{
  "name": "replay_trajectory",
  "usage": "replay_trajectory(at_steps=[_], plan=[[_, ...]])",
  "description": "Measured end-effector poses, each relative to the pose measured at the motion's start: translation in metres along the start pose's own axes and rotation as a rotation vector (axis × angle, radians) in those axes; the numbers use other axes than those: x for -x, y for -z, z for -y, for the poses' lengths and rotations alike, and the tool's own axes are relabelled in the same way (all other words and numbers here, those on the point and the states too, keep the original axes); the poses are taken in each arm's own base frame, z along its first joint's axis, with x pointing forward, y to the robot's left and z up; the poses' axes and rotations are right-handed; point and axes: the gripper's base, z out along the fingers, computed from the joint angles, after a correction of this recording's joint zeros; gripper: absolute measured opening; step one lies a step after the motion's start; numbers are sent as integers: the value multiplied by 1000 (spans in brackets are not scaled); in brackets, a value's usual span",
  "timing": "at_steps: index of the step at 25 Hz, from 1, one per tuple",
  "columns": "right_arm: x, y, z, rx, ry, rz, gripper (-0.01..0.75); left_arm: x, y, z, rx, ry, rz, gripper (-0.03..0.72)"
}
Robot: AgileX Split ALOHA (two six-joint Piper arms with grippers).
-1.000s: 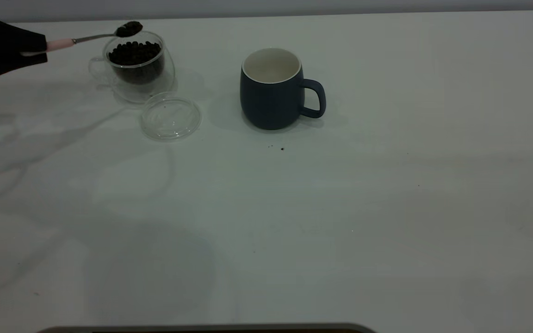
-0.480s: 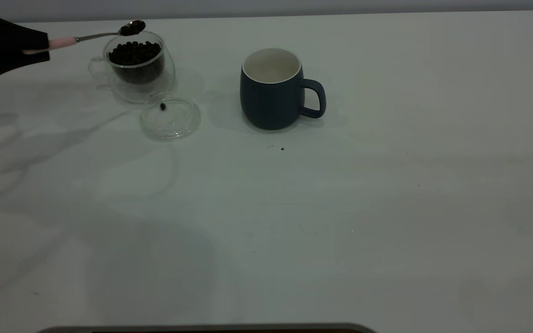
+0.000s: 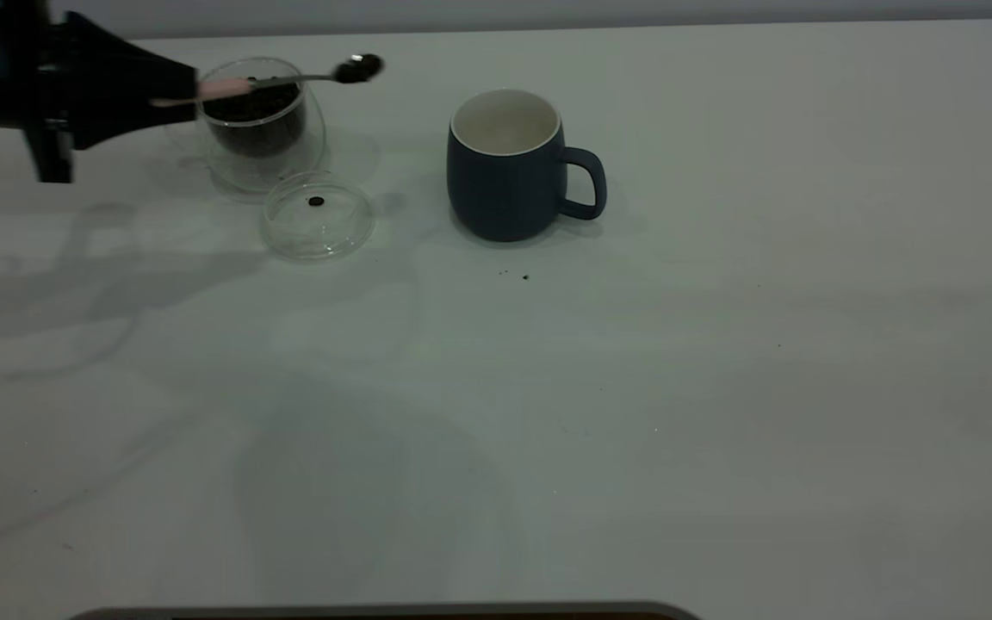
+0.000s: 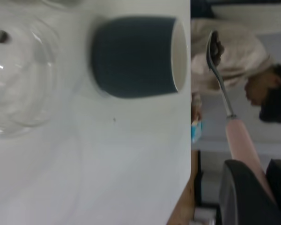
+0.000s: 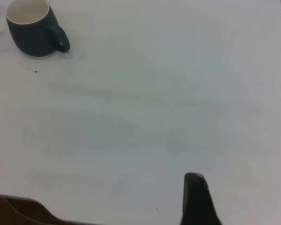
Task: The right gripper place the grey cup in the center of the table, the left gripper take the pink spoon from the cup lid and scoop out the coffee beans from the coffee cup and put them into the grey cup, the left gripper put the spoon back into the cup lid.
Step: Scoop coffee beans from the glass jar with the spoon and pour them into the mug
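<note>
My left gripper (image 3: pixel 190 90) is shut on the pink handle of the spoon (image 3: pixel 225 87) and holds it level above the glass coffee cup (image 3: pixel 259 129), which holds beans. The spoon bowl (image 3: pixel 358 68) carries a few beans and hangs between the glass cup and the grey cup (image 3: pixel 505 185), left of the grey cup's rim. In the left wrist view the spoon (image 4: pixel 222 84) points past the grey cup (image 4: pixel 131 56). The clear lid (image 3: pixel 317 220) lies in front of the glass cup with one bean (image 3: pixel 316 201) on it. My right gripper (image 5: pixel 196 197) is off to the right, far from the grey cup (image 5: pixel 30 35).
Small dark crumbs (image 3: pixel 524 277) lie on the white table (image 3: pixel 720 387) just in front of the grey cup. A person shows beyond the far table edge in the left wrist view (image 4: pixel 239 51).
My left gripper moved right with the loaded spoon, from left of the glass cup to over it. One bean dropped onto the lid. The grey cup has not moved.
</note>
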Motion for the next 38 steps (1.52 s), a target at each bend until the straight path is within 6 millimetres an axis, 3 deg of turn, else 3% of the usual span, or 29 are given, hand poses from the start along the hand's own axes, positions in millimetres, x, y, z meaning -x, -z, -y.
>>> replay_trajectory(at_steps=[7,19,28,38], plan=[[0,0,0,0,0,0,502,0,-33,13,-22,-1,9,127],[0,0,0,0,0,0,502,-6,-74,17,108,-78,3,127],[0,0,0,0,0,0,502,-5,-90,21,141,-330,38,127],[0,0,0,0,0,0,502,-2,-90,15,229,-634,36,127]])
